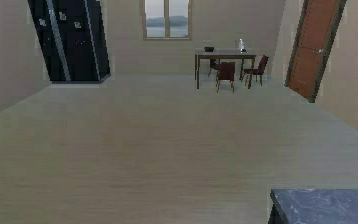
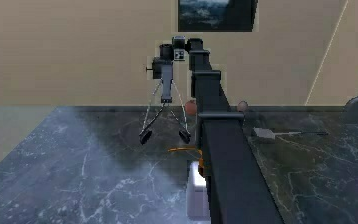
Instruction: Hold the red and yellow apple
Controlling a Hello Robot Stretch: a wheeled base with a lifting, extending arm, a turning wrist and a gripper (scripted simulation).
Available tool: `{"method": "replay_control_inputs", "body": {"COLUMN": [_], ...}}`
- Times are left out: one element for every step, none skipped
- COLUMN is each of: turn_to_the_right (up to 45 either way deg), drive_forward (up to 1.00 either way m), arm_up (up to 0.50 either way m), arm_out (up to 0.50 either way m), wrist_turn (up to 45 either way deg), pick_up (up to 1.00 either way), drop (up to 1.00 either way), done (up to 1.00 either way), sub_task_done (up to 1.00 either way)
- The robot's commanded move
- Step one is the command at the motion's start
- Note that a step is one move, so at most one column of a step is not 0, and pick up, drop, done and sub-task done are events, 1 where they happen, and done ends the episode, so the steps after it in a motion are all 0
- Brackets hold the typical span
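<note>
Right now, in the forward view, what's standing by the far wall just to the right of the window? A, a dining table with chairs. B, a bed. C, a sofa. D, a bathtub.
A: a dark table with reddish chairs around it stands by the far wall, just right of the window.

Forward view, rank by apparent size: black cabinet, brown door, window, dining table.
1. black cabinet
2. brown door
3. window and dining table: these look about alike, so they are not ranked. The window is cut by the top edge.
</note>
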Motion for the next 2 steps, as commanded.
{"method": "replay_control_inputs", "body": {"turn_to_the_right": [0.0,0.0], "drive_forward": [0.0,0.0], "arm_up": [0.0,0.0], "arm_out": [0.0,0.0], "wrist_turn": [45.0,45.0], "pick_up": [0.0,0.0], "drop": [0.0,0.0], "done": [0.0,0.0], "sub_task_done": [0.0,0.0]}}
